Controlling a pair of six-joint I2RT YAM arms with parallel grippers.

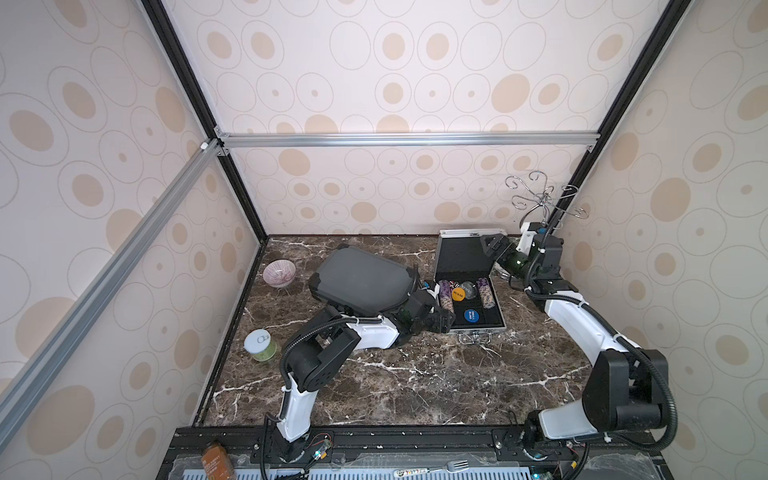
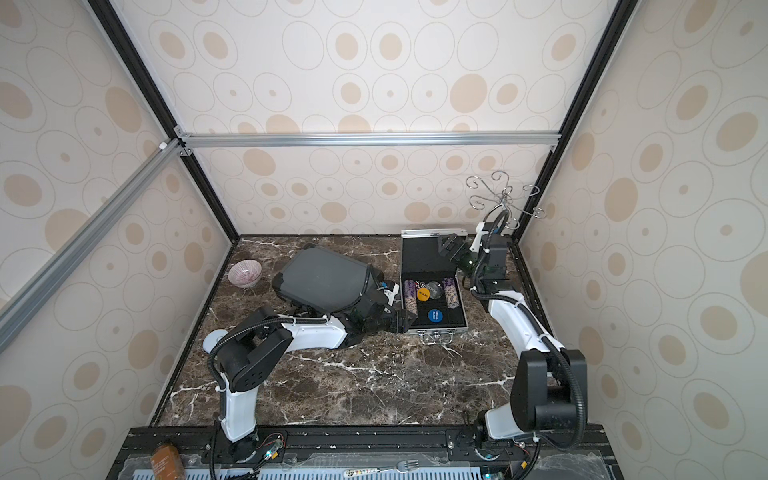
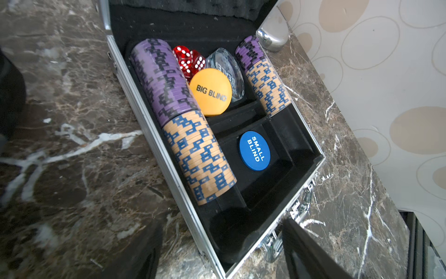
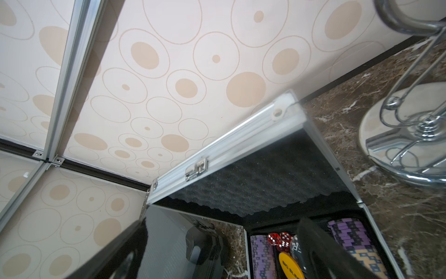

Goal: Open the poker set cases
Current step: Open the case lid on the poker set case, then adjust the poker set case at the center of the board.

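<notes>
One grey case (image 1: 361,278), one silver case (image 1: 459,255), several red dice (image 3: 189,60); left hand (image 1: 444,321) and right hand (image 1: 492,245) both agape.

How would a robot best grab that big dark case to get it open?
Likely the lid edge by the black handle of the dark case, coming from the side facing the robot: hinges usually sit opposite a handle, so that edge lifts.
</notes>
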